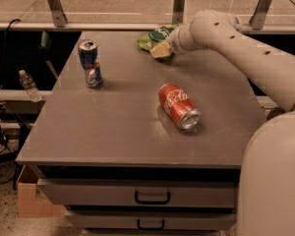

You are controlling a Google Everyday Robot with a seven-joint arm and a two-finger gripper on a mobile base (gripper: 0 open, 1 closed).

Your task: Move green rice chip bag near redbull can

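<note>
The green rice chip bag (pixel 155 36) lies at the far edge of the grey table (pixel 137 132), right of the middle. My gripper (pixel 161 51) reaches in from the right and sits right at the bag's near right side, touching or overlapping it. The redbull can (pixel 94 74), small and blue-and-silver with red marks, stands at the far left of the table, well to the left of the bag and the gripper.
A red Coca-Cola can (pixel 179 105) lies on its side right of the table's middle. Drawers (pixel 152 196) are below the front edge. A water bottle (pixel 27 85) stands off the table at left.
</note>
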